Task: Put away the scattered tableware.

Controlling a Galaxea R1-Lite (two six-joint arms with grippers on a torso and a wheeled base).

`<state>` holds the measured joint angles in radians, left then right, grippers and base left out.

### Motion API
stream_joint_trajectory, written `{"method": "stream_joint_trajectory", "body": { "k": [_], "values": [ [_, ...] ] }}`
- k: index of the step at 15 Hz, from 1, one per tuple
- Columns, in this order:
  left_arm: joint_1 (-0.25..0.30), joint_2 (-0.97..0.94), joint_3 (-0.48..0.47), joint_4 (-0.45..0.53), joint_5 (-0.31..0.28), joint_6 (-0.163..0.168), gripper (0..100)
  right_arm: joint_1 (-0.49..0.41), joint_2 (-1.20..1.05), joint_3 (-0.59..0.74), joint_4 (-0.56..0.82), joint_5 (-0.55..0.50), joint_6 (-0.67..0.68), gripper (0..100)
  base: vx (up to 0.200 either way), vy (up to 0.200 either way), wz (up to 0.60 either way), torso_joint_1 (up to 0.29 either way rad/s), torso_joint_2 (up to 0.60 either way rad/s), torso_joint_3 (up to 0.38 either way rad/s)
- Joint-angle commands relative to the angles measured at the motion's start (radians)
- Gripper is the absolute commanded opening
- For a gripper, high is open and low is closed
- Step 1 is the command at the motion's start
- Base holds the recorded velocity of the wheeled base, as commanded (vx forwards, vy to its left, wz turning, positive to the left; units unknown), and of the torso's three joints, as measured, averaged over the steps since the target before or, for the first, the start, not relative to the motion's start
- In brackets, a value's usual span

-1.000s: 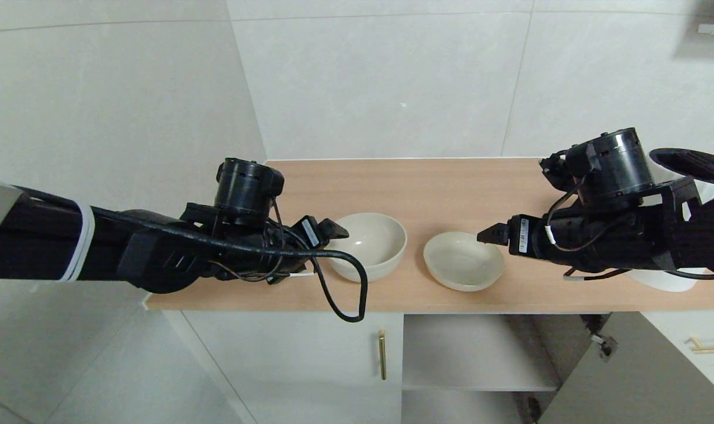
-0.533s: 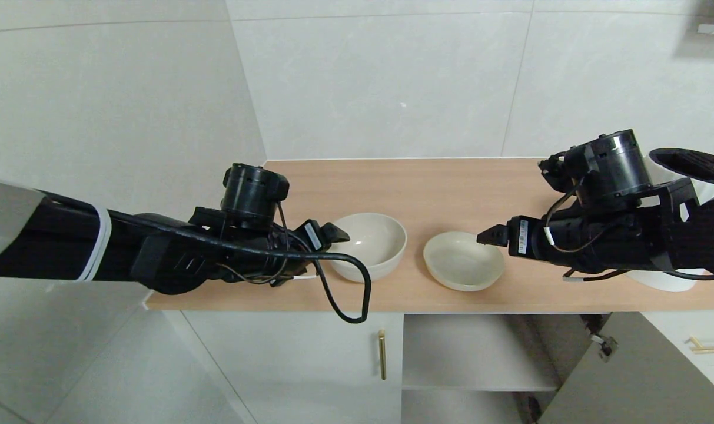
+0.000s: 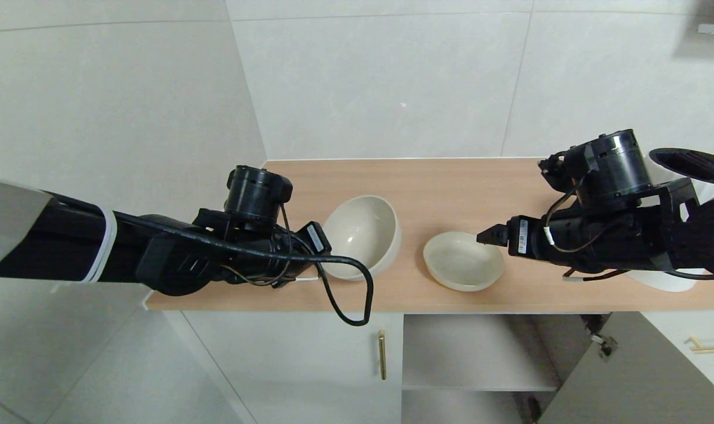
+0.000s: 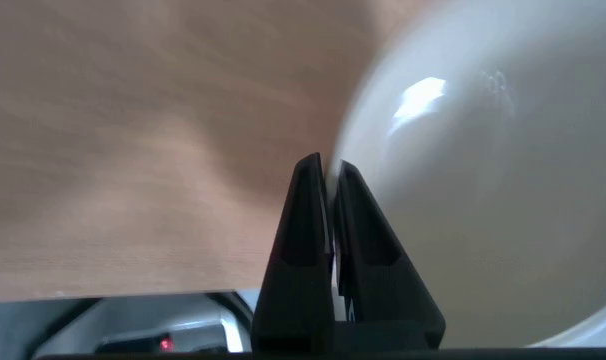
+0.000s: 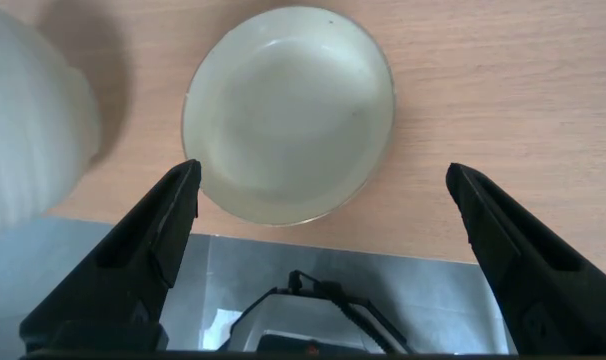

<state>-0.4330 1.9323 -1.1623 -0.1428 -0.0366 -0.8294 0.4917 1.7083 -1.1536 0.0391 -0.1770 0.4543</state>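
Note:
A deep cream bowl (image 3: pixel 362 232) sits tilted on the wooden counter (image 3: pixel 451 182), its right side raised and its opening facing left. My left gripper (image 3: pixel 323 246) is shut on that bowl's rim (image 4: pixel 483 180), one finger inside and one outside (image 4: pixel 326 168). To its right a shallow cream dish (image 3: pixel 462 259) lies flat on the counter. My right gripper (image 3: pixel 490 235) hangs just above the dish's right edge, open, with the dish (image 5: pixel 288 110) between and beyond its fingers (image 5: pixel 321 172). The deep bowl (image 5: pixel 28 130) also shows in the right wrist view.
A tall white container stands at the counter's right end behind my right arm, with its dark top showing above the arm. Below the counter is an open cabinet shelf (image 3: pixel 474 353) beside a closed door with a brass handle (image 3: pixel 382 353). Tiled walls stand behind and left.
My left arm has pushed slightly right and closed on the deep bowl's rim, tipping the bowl up from flat. The right arm and the shallow dish have stayed put.

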Motion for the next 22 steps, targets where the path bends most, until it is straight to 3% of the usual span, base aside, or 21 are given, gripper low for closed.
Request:
{"method": "stream_joint_trajectory", "body": {
  "k": [1,3,6,22],
  "values": [
    [0.0,-0.009,0.0,0.0,0.0,-0.001,0,0.001,0.004,-0.001,0.001,-0.002,-0.002,100,0.0,0.0,0.0,0.0,0.0,0.0],
    [0.0,-0.012,0.001,0.0,0.0,-0.001,0,0.001,0.033,-0.009,0.001,-0.032,-0.003,100,0.0,0.0,0.0,0.0,0.0,0.0],
    [-0.001,-0.01,0.001,0.0,0.0,-0.001,0,0.004,0.102,-0.028,0.001,-0.164,-0.006,100,0.0,0.0,0.0,0.0,0.0,0.0],
    [-0.001,-0.01,0.001,0.002,0.0,-0.001,0,0.005,0.214,-0.043,-0.001,-0.199,-0.005,100,0.0,0.0,0.0,0.0,0.0,0.0]
  ]
}}
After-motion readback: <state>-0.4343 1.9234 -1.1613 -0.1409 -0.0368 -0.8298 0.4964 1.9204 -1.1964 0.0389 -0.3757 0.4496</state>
